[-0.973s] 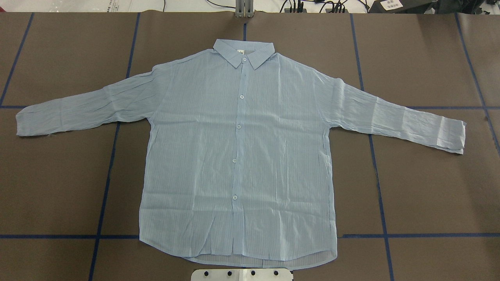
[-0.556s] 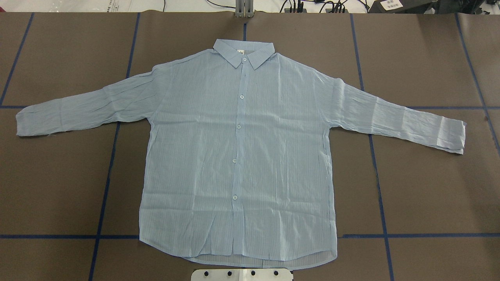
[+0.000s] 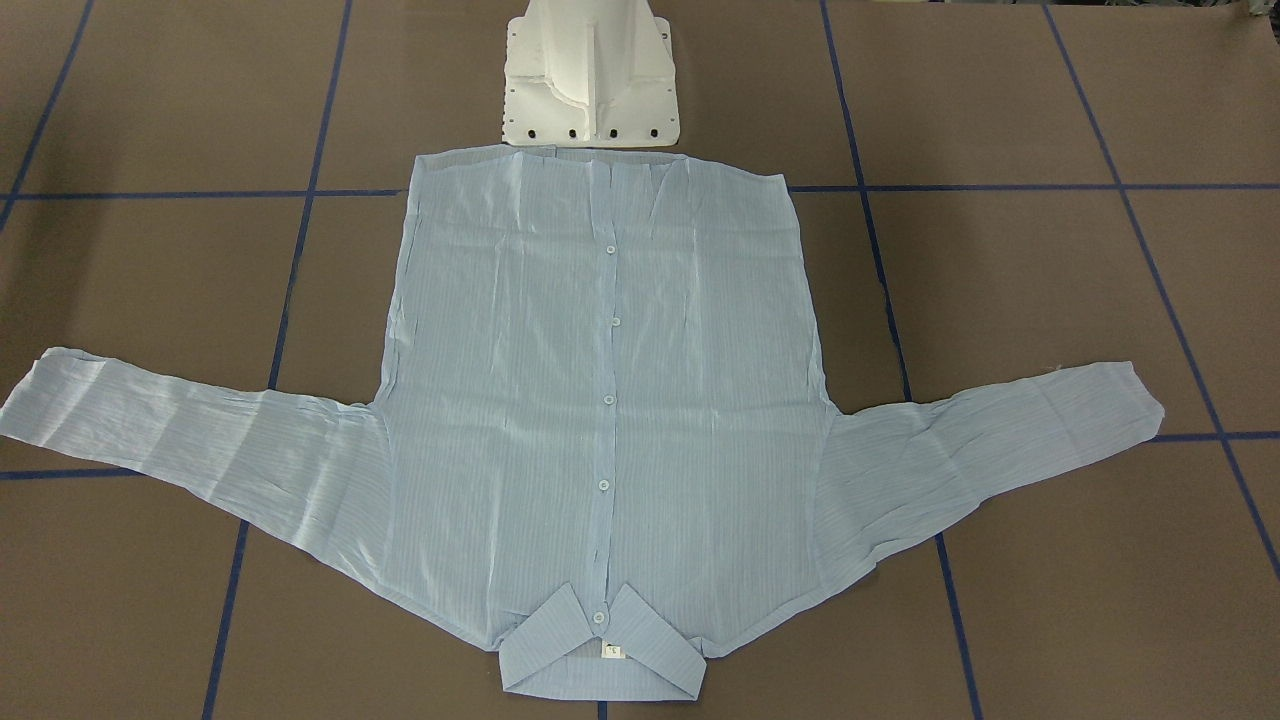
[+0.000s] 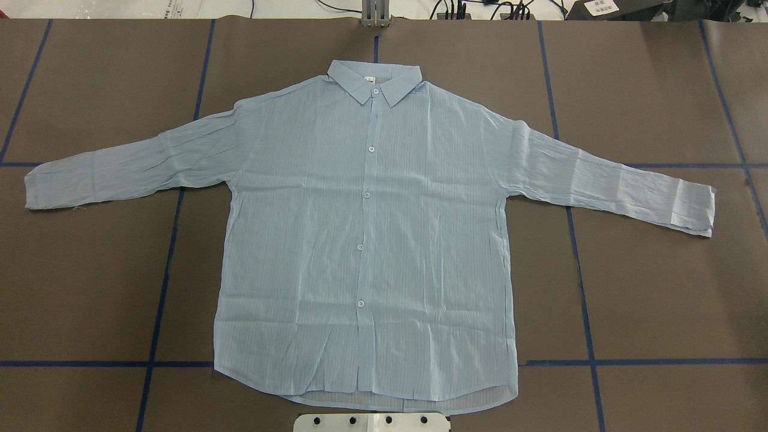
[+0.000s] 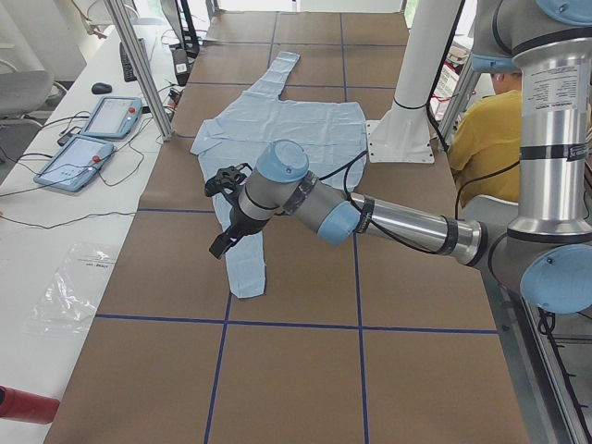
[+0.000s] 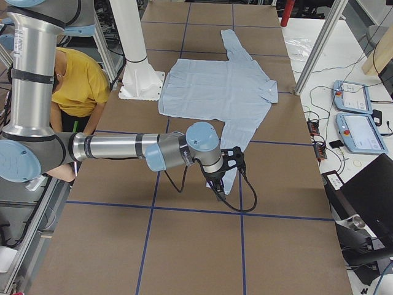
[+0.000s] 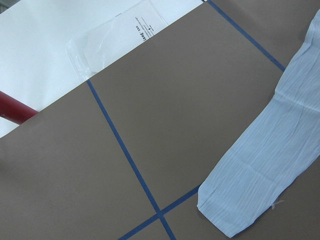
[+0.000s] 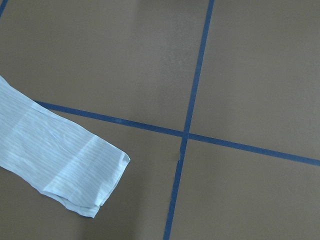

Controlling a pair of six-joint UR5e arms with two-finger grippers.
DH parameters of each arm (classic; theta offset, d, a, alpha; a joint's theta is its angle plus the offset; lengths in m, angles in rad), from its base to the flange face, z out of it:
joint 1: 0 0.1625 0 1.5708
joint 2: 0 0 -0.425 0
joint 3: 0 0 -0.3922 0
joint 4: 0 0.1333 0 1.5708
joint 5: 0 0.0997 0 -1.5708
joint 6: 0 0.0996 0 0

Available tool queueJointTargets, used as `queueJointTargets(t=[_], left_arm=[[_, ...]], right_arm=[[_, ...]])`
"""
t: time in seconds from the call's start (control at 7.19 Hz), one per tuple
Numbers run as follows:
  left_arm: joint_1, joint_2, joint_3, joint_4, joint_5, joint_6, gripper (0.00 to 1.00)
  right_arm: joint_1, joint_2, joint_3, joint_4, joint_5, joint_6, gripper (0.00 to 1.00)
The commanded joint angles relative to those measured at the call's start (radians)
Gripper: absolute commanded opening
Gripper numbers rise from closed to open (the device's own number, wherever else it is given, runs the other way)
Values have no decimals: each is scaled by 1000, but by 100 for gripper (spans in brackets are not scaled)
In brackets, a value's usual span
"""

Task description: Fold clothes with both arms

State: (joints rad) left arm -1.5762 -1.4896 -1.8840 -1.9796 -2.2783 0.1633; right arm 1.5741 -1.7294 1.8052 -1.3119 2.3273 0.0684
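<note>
Shirt [image 4: 366, 240] lies flat, buttons up, on worktop [image 4: 660, 300]. No fold yet. Left claw [image 5: 220, 246] hangs over one sleeve [image 5: 246, 270], right claw [image 6: 218, 189] over other. Wide or narrow, cannot tell. Next, likely: go down, pinch sleeve ends.

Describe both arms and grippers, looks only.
They match. Left arm: silver metal tubes, grey joints, round light blue caps and a black cable along the wrist, ending in a black two-finger gripper. Right arm: same silver tubes, grey joints and blue caps, with a black cable looping below its black gripper. There is small dark print on the upright tubes, too small to read.
</note>
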Motion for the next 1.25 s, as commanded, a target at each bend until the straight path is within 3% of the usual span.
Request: queueJointTargets(t=[0.0,0.14,0.42,0.56,0.7,0.83,1.11], left_arm=[[-1,2,3,-7,-3,2,100],[-2,6,0,-7,-3,2,100],[-2,12,-6,-7,-3,4,100],[-2,14,-6,-7,-3,4,100],[-2,15,-6,-7,-3,5,100],[-2,15,-6,-7,-3,5,100],[-2,15,-6,-7,-4,5,100]], right_arm=[[-111,1,-21,154,-14,339,100],[-215,-7,-52,330,-99,566,100],[-409,-10,-236,683,-277,848,97],[-492,-10,-292,806,-361,949,96],[-549,-12,-309,822,-415,965,86],[-587,-12,-320,824,-449,965,85],[-615,-25,-322,827,-457,964,75]])
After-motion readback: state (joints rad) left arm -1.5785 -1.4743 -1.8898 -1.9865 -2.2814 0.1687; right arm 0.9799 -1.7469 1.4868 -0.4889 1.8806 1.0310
